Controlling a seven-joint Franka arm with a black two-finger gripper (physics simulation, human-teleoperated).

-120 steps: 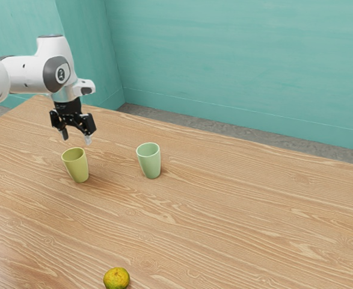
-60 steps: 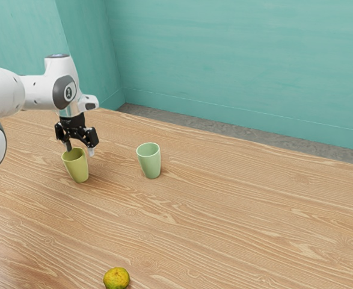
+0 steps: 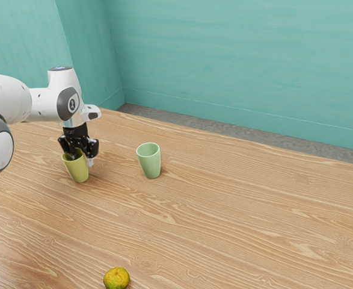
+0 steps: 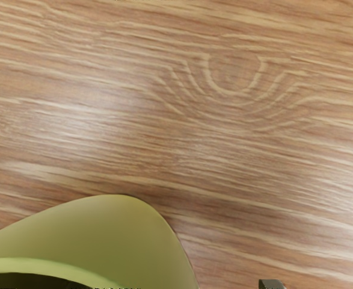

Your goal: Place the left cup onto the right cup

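The pincer point(image 3: 78, 156) is released, straddling the rim of the yellow-green tapered cup point(image 3: 77, 169) on the wooden counter point(image 3: 224, 211). The cup is judged light, stiff and smooth: clamp its wall.

Both the left cup point(image 3: 77, 170) and right cup point(image 3: 149, 161) look matt, perhaps plastic; table point(image 3: 242, 205) grained wood.

Teal walls point(image 3: 236, 54) meet a grey floor point(image 3: 254, 132) behind the wood-grain table point(image 3: 236, 217).
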